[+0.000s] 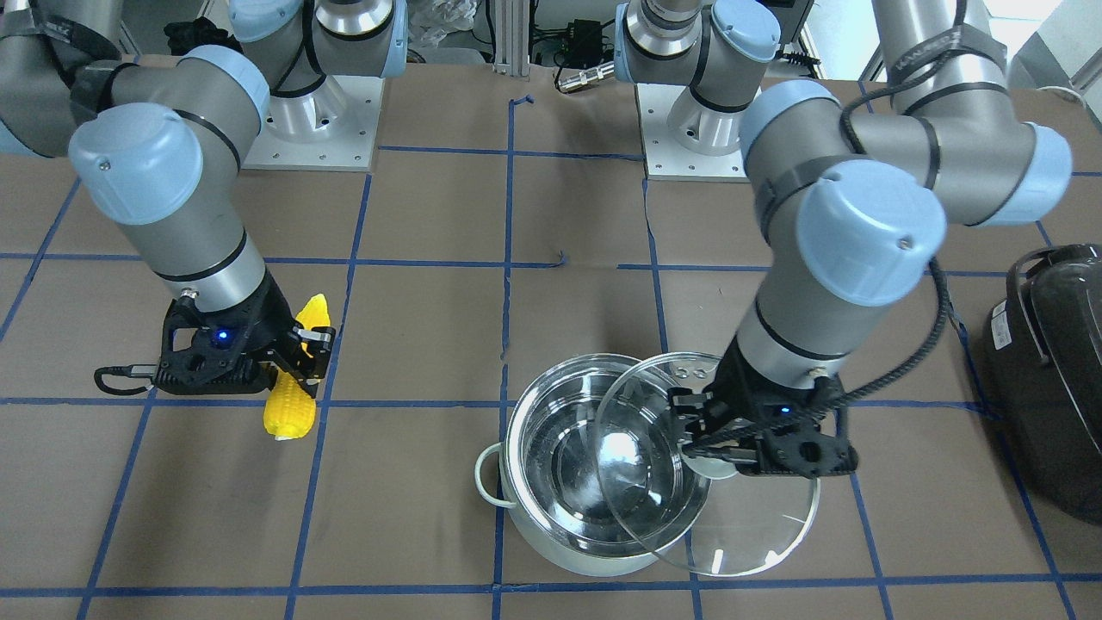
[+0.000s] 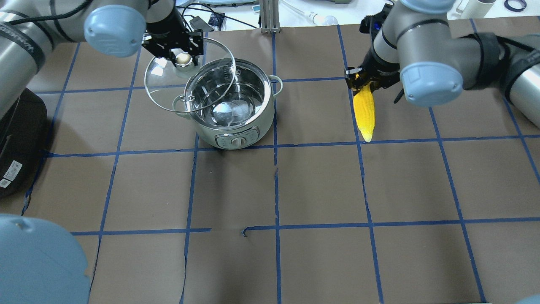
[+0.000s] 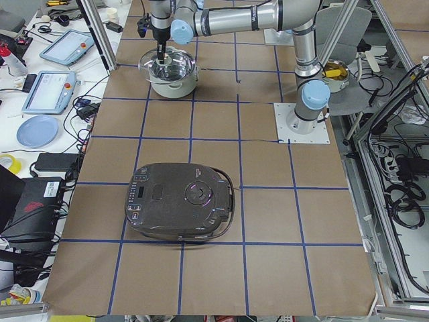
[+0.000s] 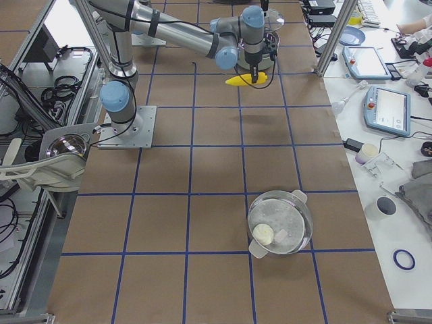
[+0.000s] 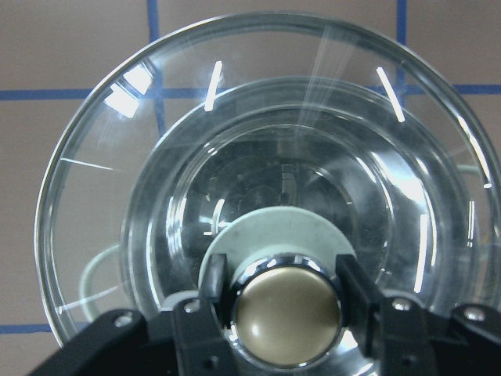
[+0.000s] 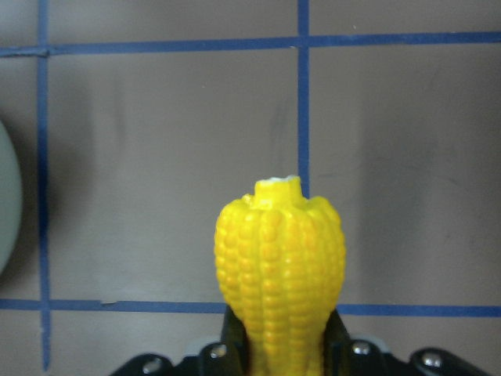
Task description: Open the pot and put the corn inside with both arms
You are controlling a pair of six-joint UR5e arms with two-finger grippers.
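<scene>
The steel pot [image 1: 564, 551] stands open and empty on the brown table; it also shows in the overhead view [image 2: 230, 126]. My left gripper [image 1: 702, 435] is shut on the knob [image 5: 287, 313] of the glass lid [image 1: 740, 525]. It holds the lid raised and shifted off the pot toward my left, still overlapping part of the rim. My right gripper [image 1: 301, 357] is shut on the yellow corn [image 1: 288, 413] about a grid cell from the pot. The corn [image 2: 365, 112] is held up, clear of the table.
A dark grey appliance [image 1: 1050, 379] sits at the table's left end, beyond the lid. A second open steel pot [image 4: 280, 221] stands near the table's right end. Both arm bases [image 1: 310, 112] are bolted at the robot's side. Blue tape lines grid the table.
</scene>
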